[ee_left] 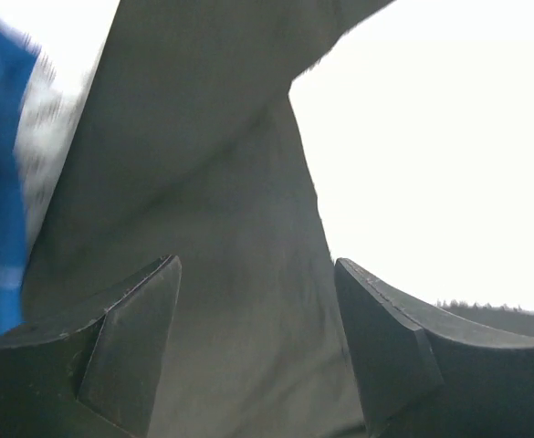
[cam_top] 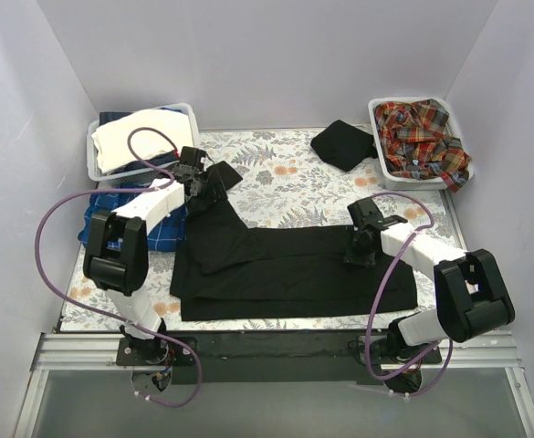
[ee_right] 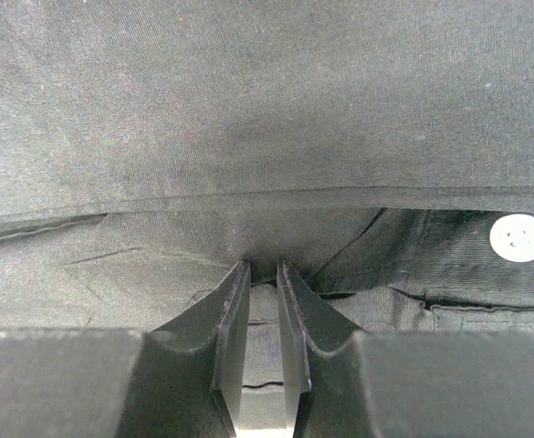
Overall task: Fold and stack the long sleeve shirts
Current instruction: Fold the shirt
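Observation:
A black long sleeve shirt (cam_top: 285, 265) lies spread flat across the middle of the table, one sleeve (cam_top: 214, 182) running up to the far left. My left gripper (cam_top: 198, 175) hovers at that sleeve's end, open; in the left wrist view its jaws (ee_left: 256, 265) stand wide apart with the black cloth (ee_left: 212, 182) beyond them, not gripped. My right gripper (cam_top: 361, 248) presses down on the shirt's right part. Its narrow jaws (ee_right: 263, 266) are shut on a puckered fold of black cloth near a pale button (ee_right: 519, 237). A blue-and-white checked shirt (cam_top: 168, 230) lies under the left arm.
A clear bin (cam_top: 94, 160) at the back left holds cream cloth (cam_top: 139, 137). Another bin (cam_top: 382, 155) at the back right holds red-orange plaid shirts (cam_top: 422, 137). A folded black cloth (cam_top: 342, 144) lies beside that bin. White walls close in the table.

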